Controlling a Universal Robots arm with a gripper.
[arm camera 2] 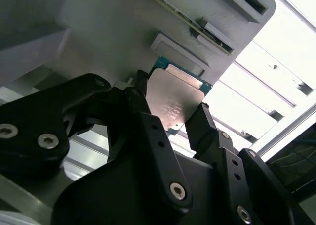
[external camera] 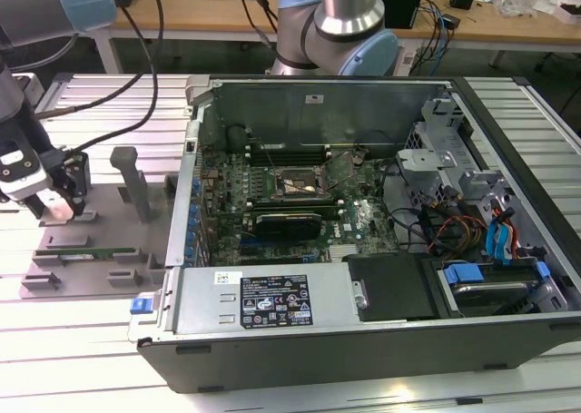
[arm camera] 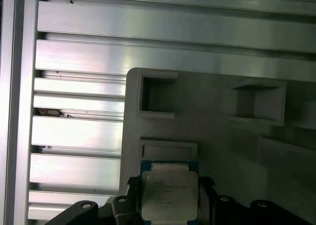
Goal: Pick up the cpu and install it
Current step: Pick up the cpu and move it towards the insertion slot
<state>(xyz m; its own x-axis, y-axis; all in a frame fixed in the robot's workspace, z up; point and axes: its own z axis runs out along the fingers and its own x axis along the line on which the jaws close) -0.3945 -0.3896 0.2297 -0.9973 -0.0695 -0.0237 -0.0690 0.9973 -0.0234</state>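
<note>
Lying open on the bench, the computer case [external camera: 318, 104] is the big thing here, with its motherboard [external camera: 290, 209] and socket [external camera: 295, 184] exposed. Just outside the case's side wall lies the grey tray [external camera: 109, 218]. The gripper [external camera: 56, 204] is low over it, jaws clamped on opposite edges of the cpu [arm camera 2: 173, 96], which sits at the tray, well apart from the socket. So the pick-up is in hand. I judge any lift must stay level and clear the tray's tall post [external camera: 136, 181], which stands between the gripper and the case.
</note>
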